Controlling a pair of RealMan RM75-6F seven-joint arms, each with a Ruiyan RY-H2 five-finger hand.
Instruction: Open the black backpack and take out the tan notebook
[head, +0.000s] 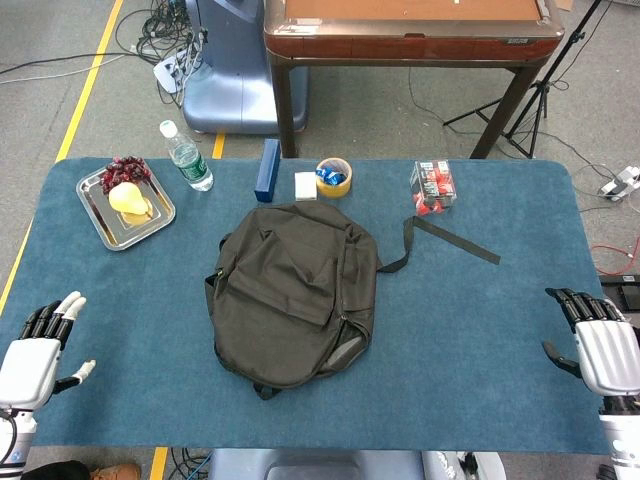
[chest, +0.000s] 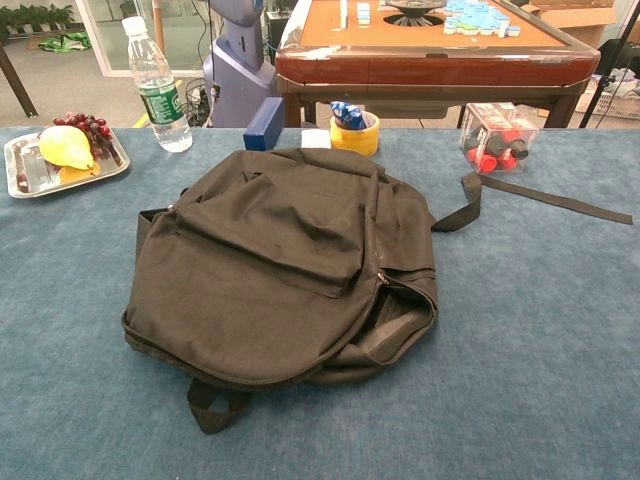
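Observation:
The black backpack (head: 292, 290) (chest: 275, 265) lies flat in the middle of the blue table, its strap (head: 450, 240) (chest: 545, 198) trailing to the right. Its zipper is parted a little at the lower right side (chest: 395, 325); nothing inside can be seen, and no tan notebook shows in either view. My left hand (head: 38, 350) hovers above the table's near left corner, fingers spread, holding nothing. My right hand (head: 600, 345) hovers above the near right edge, fingers apart and empty. Both hands are well away from the backpack. The chest view shows neither hand.
Along the far edge stand a metal tray (head: 108, 225) (chest: 18, 150) with grapes and a pear, a water bottle (head: 186, 157) (chest: 157, 87), a blue box (head: 267, 170) (chest: 264, 123), a tape roll (head: 334, 177) (chest: 354, 130) and a clear box of red items (head: 433, 186) (chest: 496, 137). A wooden table (head: 410, 45) stands behind.

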